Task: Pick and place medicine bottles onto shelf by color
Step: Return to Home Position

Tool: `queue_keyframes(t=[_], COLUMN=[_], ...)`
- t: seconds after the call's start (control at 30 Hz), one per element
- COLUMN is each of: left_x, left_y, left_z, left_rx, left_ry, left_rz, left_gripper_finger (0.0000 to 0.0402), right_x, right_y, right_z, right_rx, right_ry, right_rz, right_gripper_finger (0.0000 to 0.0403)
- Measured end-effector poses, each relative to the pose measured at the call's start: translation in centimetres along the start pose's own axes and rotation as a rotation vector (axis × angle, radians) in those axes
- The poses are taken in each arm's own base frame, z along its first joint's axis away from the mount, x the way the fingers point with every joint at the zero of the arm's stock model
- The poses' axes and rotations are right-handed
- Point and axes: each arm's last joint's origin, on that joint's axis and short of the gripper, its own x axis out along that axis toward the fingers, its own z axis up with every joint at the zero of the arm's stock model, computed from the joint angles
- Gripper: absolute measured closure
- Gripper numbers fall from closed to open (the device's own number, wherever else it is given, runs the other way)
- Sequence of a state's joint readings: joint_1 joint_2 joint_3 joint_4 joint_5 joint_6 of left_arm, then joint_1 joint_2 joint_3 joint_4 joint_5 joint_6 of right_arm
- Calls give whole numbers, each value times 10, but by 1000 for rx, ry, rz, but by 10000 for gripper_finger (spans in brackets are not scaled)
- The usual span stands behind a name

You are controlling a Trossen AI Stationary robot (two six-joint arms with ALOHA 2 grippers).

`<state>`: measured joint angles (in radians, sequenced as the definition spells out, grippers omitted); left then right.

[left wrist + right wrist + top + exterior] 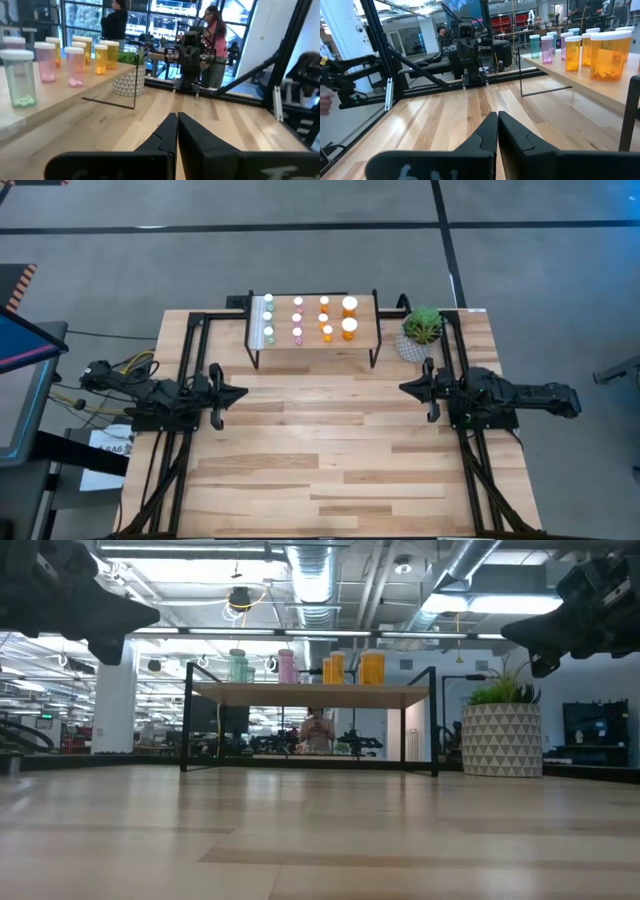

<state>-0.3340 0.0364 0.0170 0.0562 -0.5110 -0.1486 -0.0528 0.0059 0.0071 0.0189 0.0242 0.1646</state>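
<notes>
Orange, pink, green pill bottles all sorted on the shelf, upper middle. Mid-frame, left gripper and right gripper are pinched closed, empty. My only worry: homing swings the right one into the potted plant.

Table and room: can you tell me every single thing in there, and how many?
table: one, light wood, under everything
shelf: one, wood top, black legs, table's far edge
green bottles: about three, shelf's left end
pink bottles: three, next column
small orange bottles: three, next column
large orange bottles: two, shelf's right end
plant: one, green, patterned pot, right of shelf
people: at least two, room behind
left gripper: one, dark, table's left side, jaws shut
right gripper: one, dark, table's right side, jaws shut
</notes>
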Motion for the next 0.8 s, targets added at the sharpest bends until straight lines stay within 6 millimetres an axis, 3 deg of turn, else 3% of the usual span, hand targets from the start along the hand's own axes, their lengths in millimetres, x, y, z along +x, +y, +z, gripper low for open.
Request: queue_keyframes(t=[0.8], left_x=[0], left_y=[0], left_z=[0], left_rx=[11], left_ry=[5], left_rz=[1], left_gripper_finger=[401], right_x=[0], right_y=[0], right_z=[-1], right_rx=[3], right_ry=[3], right_rz=[-2], right_gripper_finger=[365])
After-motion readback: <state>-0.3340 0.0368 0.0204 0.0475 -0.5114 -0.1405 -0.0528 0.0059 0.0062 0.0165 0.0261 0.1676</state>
